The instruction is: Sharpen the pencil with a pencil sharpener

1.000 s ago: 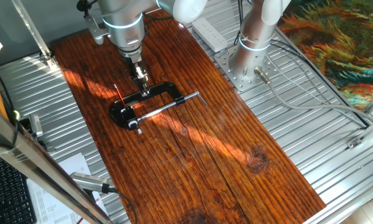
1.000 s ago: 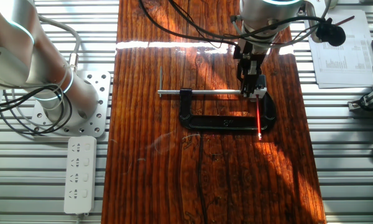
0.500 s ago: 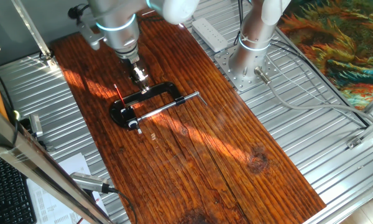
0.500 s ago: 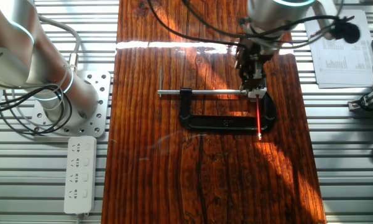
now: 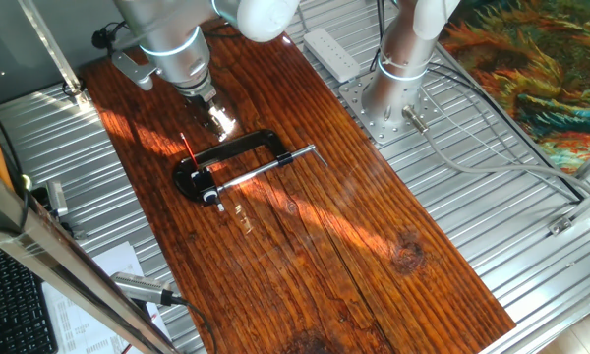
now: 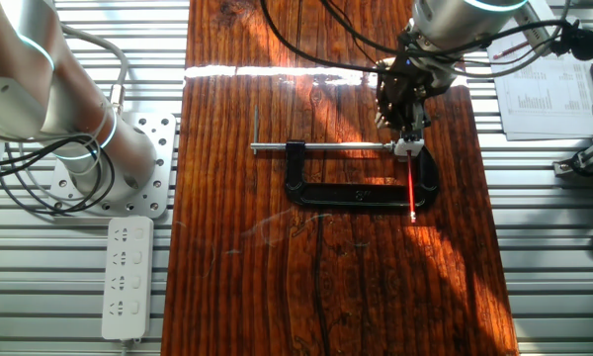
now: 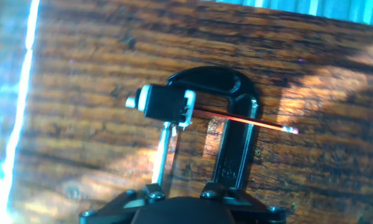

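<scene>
The pencil (image 7: 242,121) is a thin red stick with one end in the pencil sharpener (image 7: 163,102), a small black block with pale ends. The sharpener is pinched in a black C-clamp (image 7: 236,143) by its silver screw rod. In one fixed view the pencil (image 5: 189,149) slants up from the sharpener (image 5: 206,189) across the clamp (image 5: 238,146). My gripper (image 5: 219,123) hovers just behind the clamp, apart from everything, jaws slightly apart and empty. In the other fixed view the gripper (image 6: 403,117) is above the sharpener (image 6: 407,148) and pencil (image 6: 412,188).
The clamp lies on a dark wooden board (image 5: 324,246) over a ribbed metal table. My own arm's base (image 6: 109,168) and a white power strip (image 6: 127,272) stand beside the board. Papers (image 6: 549,89) lie on the other side.
My gripper has turned a little but stayed near the sharpener. The pencil, sharpener and clamp have not moved.
</scene>
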Controlling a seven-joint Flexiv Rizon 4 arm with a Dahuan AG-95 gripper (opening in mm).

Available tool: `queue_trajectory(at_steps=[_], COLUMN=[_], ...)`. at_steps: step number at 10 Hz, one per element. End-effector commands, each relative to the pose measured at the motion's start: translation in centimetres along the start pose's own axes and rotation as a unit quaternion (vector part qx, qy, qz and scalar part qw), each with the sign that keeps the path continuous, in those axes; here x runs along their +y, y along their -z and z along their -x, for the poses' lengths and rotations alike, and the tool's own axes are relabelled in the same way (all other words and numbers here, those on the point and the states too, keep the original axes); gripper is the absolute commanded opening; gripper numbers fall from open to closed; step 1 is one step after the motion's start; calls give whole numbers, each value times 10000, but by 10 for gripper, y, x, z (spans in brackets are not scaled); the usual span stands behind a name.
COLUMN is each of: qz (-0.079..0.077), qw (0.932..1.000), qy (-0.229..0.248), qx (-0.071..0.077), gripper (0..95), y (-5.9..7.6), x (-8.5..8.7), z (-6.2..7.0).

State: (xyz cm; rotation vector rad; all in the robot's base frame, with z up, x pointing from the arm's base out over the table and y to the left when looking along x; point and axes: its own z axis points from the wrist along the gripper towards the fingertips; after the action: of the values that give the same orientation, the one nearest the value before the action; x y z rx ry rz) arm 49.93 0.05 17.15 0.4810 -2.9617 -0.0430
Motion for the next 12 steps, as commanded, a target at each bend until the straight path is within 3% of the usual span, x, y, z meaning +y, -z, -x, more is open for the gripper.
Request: queue_trajectory(at_steps=[1,12], qz=[-3,-27], qw=[10000,10000], qy=[3,-32], qx=[-10,-1], gripper=[0,0], y=[0,-3], x=[0,5], z=[0,4])
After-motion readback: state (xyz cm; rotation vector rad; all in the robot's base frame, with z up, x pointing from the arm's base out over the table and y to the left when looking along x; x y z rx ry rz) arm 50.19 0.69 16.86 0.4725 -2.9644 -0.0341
